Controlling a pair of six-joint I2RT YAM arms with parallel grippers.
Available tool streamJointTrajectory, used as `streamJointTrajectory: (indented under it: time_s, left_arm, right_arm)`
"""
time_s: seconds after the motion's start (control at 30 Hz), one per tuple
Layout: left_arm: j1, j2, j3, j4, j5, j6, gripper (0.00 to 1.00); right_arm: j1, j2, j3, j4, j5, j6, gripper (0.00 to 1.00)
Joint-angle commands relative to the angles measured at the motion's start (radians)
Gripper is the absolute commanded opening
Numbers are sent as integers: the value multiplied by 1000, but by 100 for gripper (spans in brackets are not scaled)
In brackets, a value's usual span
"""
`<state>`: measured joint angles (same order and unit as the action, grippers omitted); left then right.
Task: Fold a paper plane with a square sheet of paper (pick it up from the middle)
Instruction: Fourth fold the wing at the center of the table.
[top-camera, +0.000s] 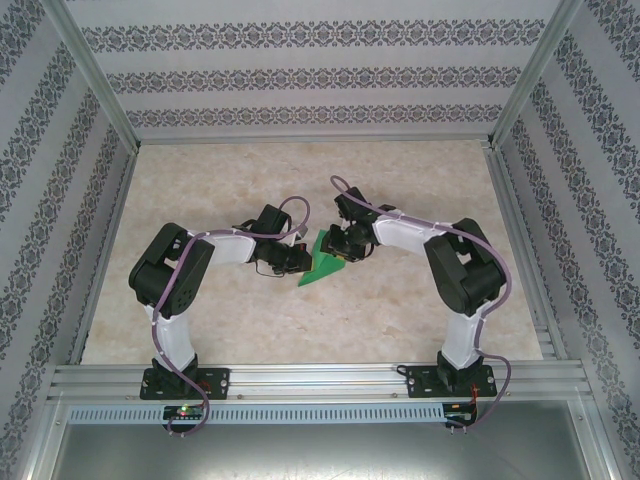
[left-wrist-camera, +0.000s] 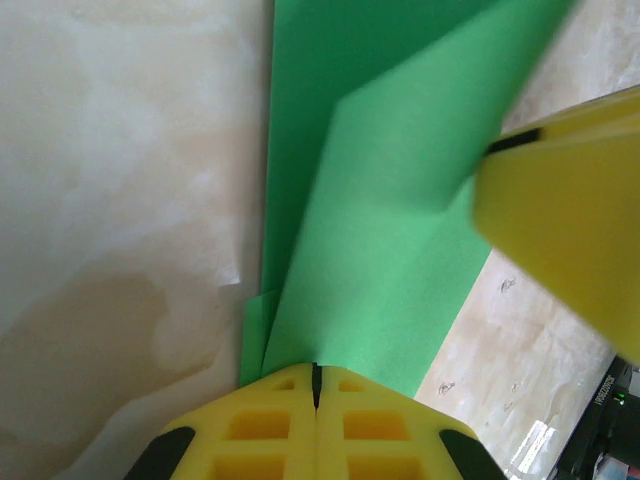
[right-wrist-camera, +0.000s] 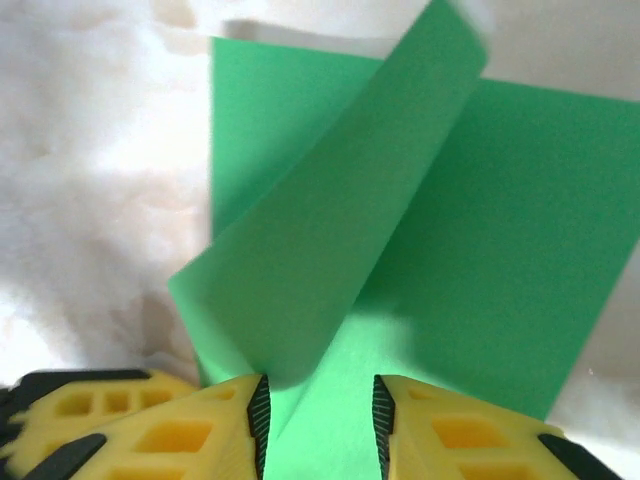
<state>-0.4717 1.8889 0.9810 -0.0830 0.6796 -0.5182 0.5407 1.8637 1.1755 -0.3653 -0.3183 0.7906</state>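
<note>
White-and-black twin arms
The white-shelled, black-jointed left arm (top-camera: 175, 335) and its matching right arm (top-camera: 458, 345) each carry a lilac cable; their jaws are yellow moulded plastic with square pockets and black ribbed inner strips.

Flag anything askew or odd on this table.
The square sheet of paper at the centre is only partly folded: one flap stands up off the rest, and near the left gripper, whose jaws are shut on it, the layers' edges do not line up.

A beige marbled tabletop (top-camera: 300, 180) is enclosed by patterned wall panels (top-camera: 300, 75); aluminium rails (top-camera: 320, 375) are fixed along its near edge.
</note>
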Motion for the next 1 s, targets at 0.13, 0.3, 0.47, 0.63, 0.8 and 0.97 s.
streamJointTrajectory:
  time_s: [0.13, 0.3, 0.47, 0.63, 0.8, 0.97]
  left_arm:
    - [-7, 56, -20, -143, -68, 37, 2]
    - [-9, 60, -19, -145, -68, 41, 1]
    - [-8, 61, -19, -149, -72, 44, 0]
    - [-8, 65, -20, -147, -72, 43, 0]
    - [-9, 65, -21, -151, -72, 43, 0]
    - [-10, 63, -20, -163, -78, 43, 0]
  right_arm:
    - [18, -128, -36, 65, -36, -87, 35]
    - [46, -76, -36, 110, -64, -93, 18]
    - [62, -20, -35, 157, -92, -79, 7]
    - [69, 23, -35, 155, -86, -67, 4]
    - [67, 43, -52, 147, -70, -56, 2]
    - [60, 55, -68, 151, -70, -64, 2]
